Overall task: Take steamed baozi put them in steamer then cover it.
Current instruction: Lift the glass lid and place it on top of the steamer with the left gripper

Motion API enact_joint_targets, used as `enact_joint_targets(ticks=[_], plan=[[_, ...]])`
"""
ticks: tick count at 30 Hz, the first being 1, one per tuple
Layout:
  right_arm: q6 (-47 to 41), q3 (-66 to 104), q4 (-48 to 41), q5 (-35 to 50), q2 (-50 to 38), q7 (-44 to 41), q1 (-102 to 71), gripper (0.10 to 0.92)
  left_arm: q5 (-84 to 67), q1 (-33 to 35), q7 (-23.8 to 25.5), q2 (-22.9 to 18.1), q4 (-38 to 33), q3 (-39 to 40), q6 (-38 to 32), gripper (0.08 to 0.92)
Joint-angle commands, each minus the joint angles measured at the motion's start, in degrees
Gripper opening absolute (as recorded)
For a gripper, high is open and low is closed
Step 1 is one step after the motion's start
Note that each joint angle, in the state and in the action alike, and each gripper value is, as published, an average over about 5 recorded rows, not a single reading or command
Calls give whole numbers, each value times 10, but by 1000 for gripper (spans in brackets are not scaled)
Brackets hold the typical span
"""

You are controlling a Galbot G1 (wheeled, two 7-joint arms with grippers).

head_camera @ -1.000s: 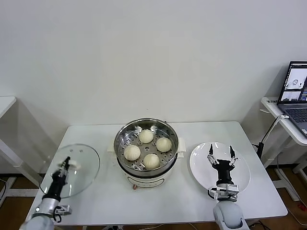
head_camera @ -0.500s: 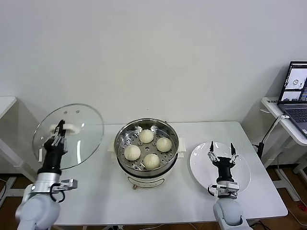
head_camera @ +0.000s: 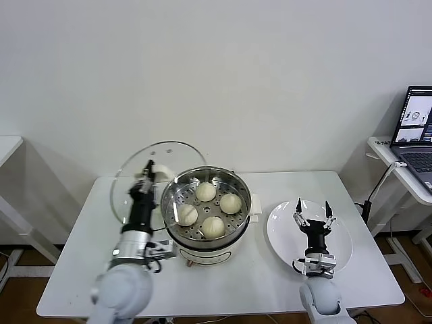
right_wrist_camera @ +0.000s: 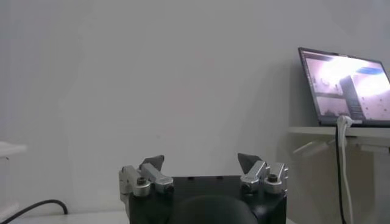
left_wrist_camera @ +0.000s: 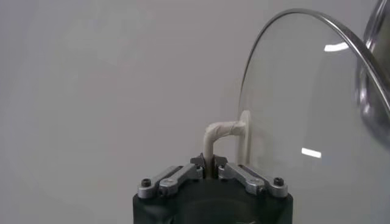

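Observation:
Several cream-white steamed baozi [head_camera: 213,226] sit on the perforated tray inside the shiny steamer [head_camera: 205,241] at the table's middle. My left gripper [head_camera: 148,174] is shut on the white bar handle [left_wrist_camera: 220,132] of the cover [head_camera: 128,182], a clear glass lid [left_wrist_camera: 311,115] with a metal rim. The cover stands tilted almost on edge, in the air just left of the steamer, its rim overlapping the pot's left edge in the head view. My right gripper [head_camera: 312,212] points about level toward the back wall, over the white plate [head_camera: 341,253], open and empty; in the right wrist view its fingers [right_wrist_camera: 249,161] stand wide apart.
The white plate lies on the table to the right of the steamer. A side desk with a laptop [head_camera: 416,128] and a hanging cable stands at the far right. Another table's corner [head_camera: 7,145] shows at the far left.
My left arm has lifted the cover from the table's left front and swung it rightward, up to the steamer's left side. The right gripper has stayed over the plate.

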Motion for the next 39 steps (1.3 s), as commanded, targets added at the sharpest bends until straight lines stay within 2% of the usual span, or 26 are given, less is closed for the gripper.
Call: enact_joint_targets(ticks=[1,7,15,39], plan=[[0,2,-9,-3,4,0,4,823,117,-88,82,-70,85,169,72,187],[1,4,-15,-7,4,-1,4,823,158,-95,94,-102,126,175,70,187],[1,5,-18,-10,5,-1,4,823,203,-91,102,-129,145,173,63,187],[1,3,-21,-12,4,-2,7,823,231,-83,84,-138,190,149,42,187]])
